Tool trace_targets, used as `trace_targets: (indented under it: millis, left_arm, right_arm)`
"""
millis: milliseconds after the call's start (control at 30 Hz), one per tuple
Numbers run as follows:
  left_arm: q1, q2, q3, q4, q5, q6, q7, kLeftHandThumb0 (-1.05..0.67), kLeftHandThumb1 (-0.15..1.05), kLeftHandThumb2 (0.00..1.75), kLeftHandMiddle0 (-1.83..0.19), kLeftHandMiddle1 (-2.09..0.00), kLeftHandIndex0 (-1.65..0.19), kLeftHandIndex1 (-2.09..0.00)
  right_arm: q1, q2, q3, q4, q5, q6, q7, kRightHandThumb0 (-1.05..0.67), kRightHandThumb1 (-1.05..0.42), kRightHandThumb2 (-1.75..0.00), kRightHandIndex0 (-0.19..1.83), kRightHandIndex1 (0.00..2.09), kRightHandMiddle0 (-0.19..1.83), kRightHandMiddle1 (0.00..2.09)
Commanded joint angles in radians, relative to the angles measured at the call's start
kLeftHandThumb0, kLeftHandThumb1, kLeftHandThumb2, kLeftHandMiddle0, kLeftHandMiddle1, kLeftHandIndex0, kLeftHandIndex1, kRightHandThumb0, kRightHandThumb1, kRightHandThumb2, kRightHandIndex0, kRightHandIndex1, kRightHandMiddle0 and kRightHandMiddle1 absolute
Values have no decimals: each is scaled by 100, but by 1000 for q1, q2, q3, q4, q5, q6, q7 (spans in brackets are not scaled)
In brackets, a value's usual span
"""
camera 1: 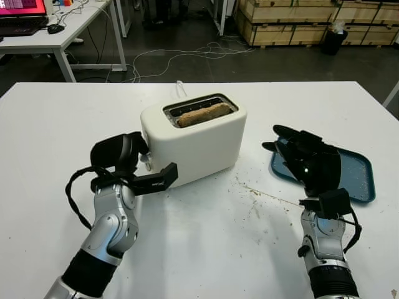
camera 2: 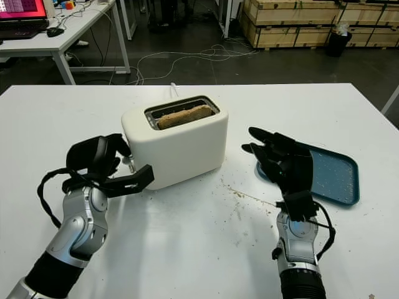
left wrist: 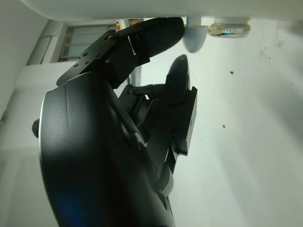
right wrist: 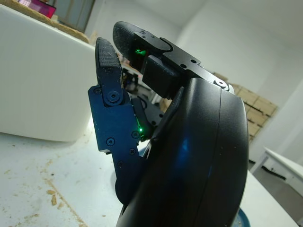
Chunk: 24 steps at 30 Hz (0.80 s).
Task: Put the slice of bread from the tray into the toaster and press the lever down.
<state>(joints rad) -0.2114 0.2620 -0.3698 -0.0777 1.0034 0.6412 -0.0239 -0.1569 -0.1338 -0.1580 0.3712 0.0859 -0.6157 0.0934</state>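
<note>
A white toaster (camera 1: 199, 140) stands mid-table with the slice of bread (camera 1: 204, 114) in its top slot, the crust showing at the rim. My left hand (camera 1: 134, 165) is at the toaster's left end, nearly closed, its thumb lying along the front wall. In the left wrist view a fingertip (left wrist: 161, 28) sits right beside the white lever knob (left wrist: 194, 40). My right hand (camera 1: 299, 156) is open and raised over the left edge of the blue tray (camera 1: 355, 171), which holds nothing.
Crumbs (camera 1: 255, 196) are scattered on the white table between the toaster and the tray. The toaster's white cable (camera 1: 181, 87) runs off the far edge. Beyond the table are a desk with a laptop (camera 1: 22, 12) and wooden crates (camera 1: 299, 22).
</note>
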Motion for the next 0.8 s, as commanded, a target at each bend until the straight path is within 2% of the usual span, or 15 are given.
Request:
trace_targets:
  millis: [0, 67, 167, 200, 300, 367, 467, 600, 667, 767]
  left_arm:
    - [96, -76, -109, 129, -88, -22, -114, -1, 92, 27, -62, -156, -82, -85]
    - [87, -85, -118, 175, -79, -17, -109, -2, 92, 26, -61, -155, -80, -81]
    - [68, -118, -133, 285, -93, -10, -118, -5, 92, 26, -62, -135, -83, -61]
    - [57, -126, -141, 320, -96, -8, -133, -8, 92, 29, -65, -110, -83, -47]
    - [29, -145, -167, 396, -89, -16, -150, -13, 92, 31, -76, -68, -87, -20]
    - [12, -164, -161, 428, -104, -11, -147, -12, 92, 33, -77, -58, -88, -14]
    - [6, -169, -163, 430, -104, -10, -138, -11, 92, 35, -84, -57, -94, -13]
    - [11, -173, -164, 417, -101, 0, -133, -9, 92, 35, -79, -85, -101, -11]
    - [8, -171, -172, 417, -93, 10, -142, -10, 92, 35, -74, -83, -98, -8]
    - [7, -170, -177, 413, -94, 21, -147, -11, 92, 36, -74, -68, -94, -3]
  right_arm:
    - [-1, -1, 0, -12, 2, 11, 1, -44, -92, -14, 117, 26, 111, 0]
    - [3, -4, 1, -18, -11, 16, -6, -44, -92, -14, 117, 27, 111, 0]
    - [4, -8, 0, -9, -12, 12, -4, -44, -92, -15, 117, 27, 110, 0]
    - [6, -9, 0, -10, -14, 15, -5, -44, -92, -15, 117, 27, 111, 0]
    - [12, -13, 0, -17, -18, 27, -7, -45, -92, -15, 117, 28, 111, 0]
    - [12, -15, -1, -19, -15, 32, -3, -45, -92, -15, 117, 29, 111, 0]
    - [6, -13, -4, -7, -13, 25, 0, -45, -92, -15, 116, 29, 111, 0]
    - [6, -10, -2, -14, -8, 27, 4, -44, -92, -14, 115, 30, 110, 0]
    - [5, -9, -2, -15, -6, 27, 5, -44, -92, -14, 115, 31, 110, 0]
    - [5, -9, -2, -15, -12, 27, 0, -44, -92, -15, 115, 31, 111, 0]
